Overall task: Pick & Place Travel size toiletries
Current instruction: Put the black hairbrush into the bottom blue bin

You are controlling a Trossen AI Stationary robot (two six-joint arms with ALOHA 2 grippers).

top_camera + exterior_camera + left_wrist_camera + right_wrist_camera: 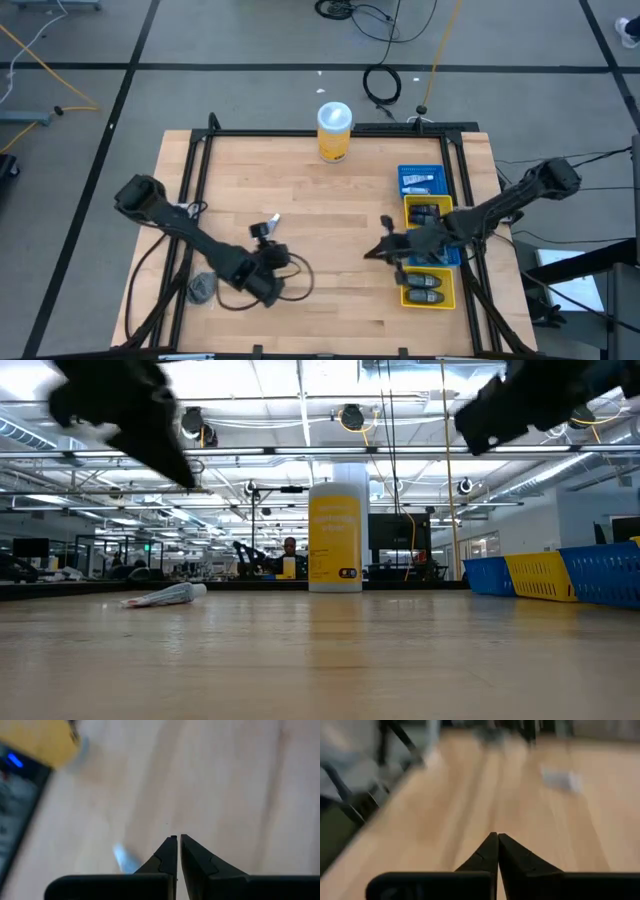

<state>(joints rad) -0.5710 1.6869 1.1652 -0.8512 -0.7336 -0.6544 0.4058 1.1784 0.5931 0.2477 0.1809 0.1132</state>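
Observation:
One small white-silver tube [274, 219] lies flat on the wooden table, left of centre; it also shows in the low view as the tube [165, 595]. My left gripper [267, 230] hovers above it, shut; in its wrist view the tube [124, 857] shows beside the shut gripper [178, 838]. My right gripper [370, 251] is shut and empty, in the air just left of the bins, seen as the gripper [497, 835] in its wrist view. Dark oblong pieces [425, 213] lie in a yellow bin, white tubes [420, 183] in a blue bin. A round grey item [203, 288] rests near the table's left near corner.
A tall yellow canister with white lid [335, 131] stands at the far middle of the table. A row of blue and yellow bins [443, 250] lines the right side. A black frame rail [300, 133] borders the table. Cables loop under my left arm [290, 285].

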